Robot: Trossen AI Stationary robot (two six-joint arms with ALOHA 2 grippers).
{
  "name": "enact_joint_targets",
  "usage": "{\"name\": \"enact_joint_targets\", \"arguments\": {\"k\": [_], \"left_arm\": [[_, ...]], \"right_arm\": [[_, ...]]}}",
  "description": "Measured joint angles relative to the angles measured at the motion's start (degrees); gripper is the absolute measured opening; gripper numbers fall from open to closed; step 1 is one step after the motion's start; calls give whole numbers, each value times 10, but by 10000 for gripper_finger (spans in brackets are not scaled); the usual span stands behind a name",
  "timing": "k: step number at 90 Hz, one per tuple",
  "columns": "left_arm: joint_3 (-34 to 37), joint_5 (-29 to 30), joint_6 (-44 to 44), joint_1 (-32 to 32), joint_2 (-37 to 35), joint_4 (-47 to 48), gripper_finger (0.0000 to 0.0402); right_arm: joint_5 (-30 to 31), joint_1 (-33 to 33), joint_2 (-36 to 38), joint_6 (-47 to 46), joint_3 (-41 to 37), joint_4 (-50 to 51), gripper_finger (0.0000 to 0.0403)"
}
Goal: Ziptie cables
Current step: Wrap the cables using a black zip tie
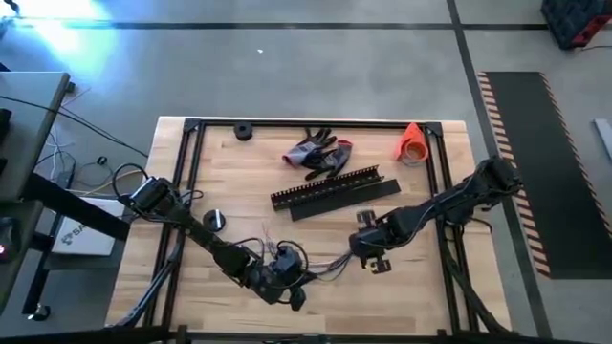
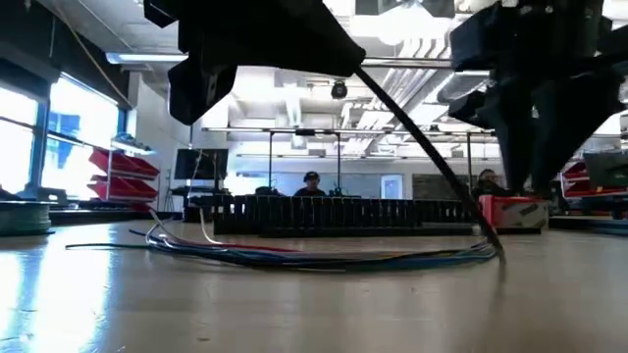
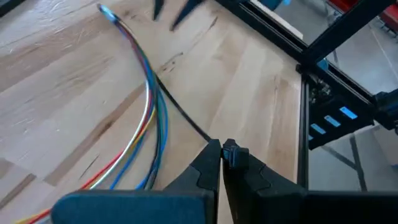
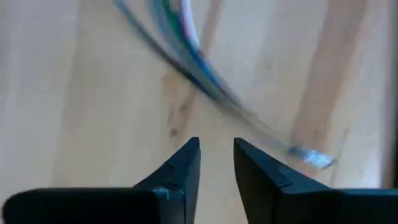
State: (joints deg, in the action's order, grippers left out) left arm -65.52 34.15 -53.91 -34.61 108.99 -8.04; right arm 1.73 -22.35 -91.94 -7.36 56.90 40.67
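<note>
Carrying everything is the wooden table [image 1: 402,277], black frame rails along its edges. Left arm reaches in over the near side; left gripper [image 3: 222,151] has jaws pinched shut on a thin black ziptie [image 3: 183,115] that runs out across the wood. Right gripper [image 4: 216,149] hovers low over the table near the middle, jaws slightly apart, holding nothing. Slotted black strips [image 1: 335,191] lie farther back, close together. Cables [image 3: 149,118] lie loose on the table between the two grippers, one end just beyond the right jaws.
</note>
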Motion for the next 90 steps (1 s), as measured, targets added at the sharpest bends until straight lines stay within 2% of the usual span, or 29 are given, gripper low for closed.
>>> {"name": "enact_joint_targets", "arguments": {"k": [12,19,25,35,49,57,64,76,90], "left_arm": [[0,0,-1,0,0,4,0],[0,0,-4,0,0,6,0],[0,0,-4,0,0,6,0],[0,0,-4,0,0,8,0],[0,-5,-4,0,0,8,0],[0,-5,-4,0,0,8,0],[0,-6,-4,0,0,8,0],[0,-6,-4,0,0,8,0],[0,-6,-6,0,0,7,0]], "right_arm": [[-22,-5,-1,7,0,1,37],[3,-7,-1,6,-4,-3,17],[18,-6,-1,38,-11,1,17],[41,3,-1,109,-29,-7,51],[116,14,-1,229,-70,-63,130],[116,22,-3,284,-98,-115,160],[117,27,-3,315,-122,-153,165],[110,37,-3,355,-145,-200,129],[88,52,-4,390,-146,-212,34]]}}
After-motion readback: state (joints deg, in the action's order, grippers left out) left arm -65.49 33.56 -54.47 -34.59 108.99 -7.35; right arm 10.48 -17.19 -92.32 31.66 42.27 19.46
